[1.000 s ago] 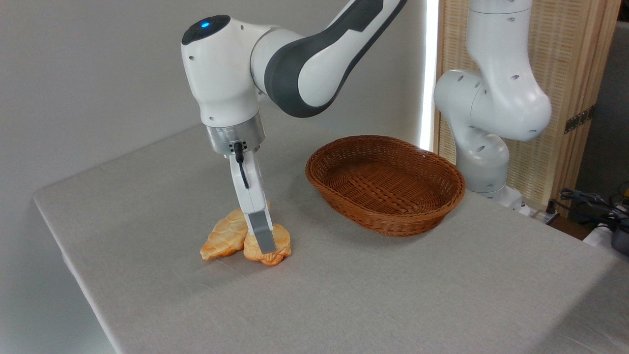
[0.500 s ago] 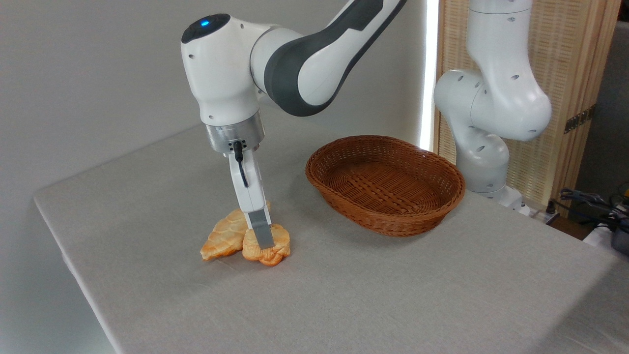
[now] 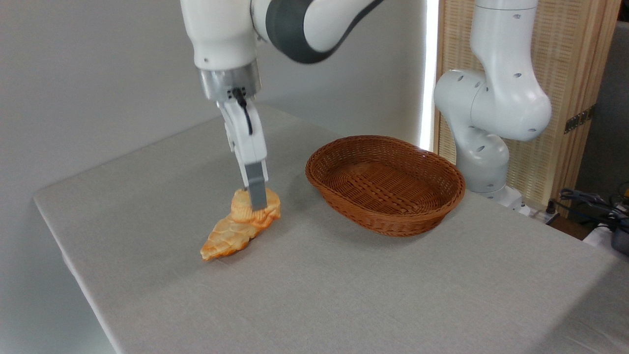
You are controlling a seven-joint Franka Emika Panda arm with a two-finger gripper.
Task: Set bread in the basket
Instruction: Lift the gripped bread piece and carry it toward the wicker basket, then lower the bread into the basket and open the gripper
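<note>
bread [image 3: 258, 209] raised, between fingers [image 3: 256, 191]

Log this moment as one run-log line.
phase: lift | end effector: shut on bread, raised off table | braided loaf: on table | basket: empty | next: carry to basket

The gripper [image 3: 256, 205] was clamped on the bread [image 3: 258, 210], holding it clear of the table [image 3: 344, 295], left of the basket [image 3: 385, 183]. A flat braided loaf [image 3: 226, 239] lay farther left of the basket, its upper end overlapped by the raised bread.
</note>
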